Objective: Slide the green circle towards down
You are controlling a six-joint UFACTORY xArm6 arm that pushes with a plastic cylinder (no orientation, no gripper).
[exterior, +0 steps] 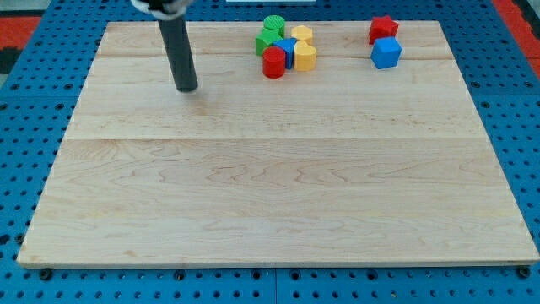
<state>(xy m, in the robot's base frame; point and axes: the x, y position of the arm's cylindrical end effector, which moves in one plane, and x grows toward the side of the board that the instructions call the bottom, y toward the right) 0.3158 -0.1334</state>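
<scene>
Lab bench: blue pegboard [25, 169], wooden board [278, 186].

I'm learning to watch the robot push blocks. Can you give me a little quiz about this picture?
1. True or false: my tip is touching the green circle.
2. Which block sits just below the red star-shaped block? A) yellow B) blue cube C) green
3. Fill in: the red cylinder is at the cluster's ____ edge in the view.

Key: 1 false, my tip stands apart at the view's left; 2 B; 3 bottom.
</scene>
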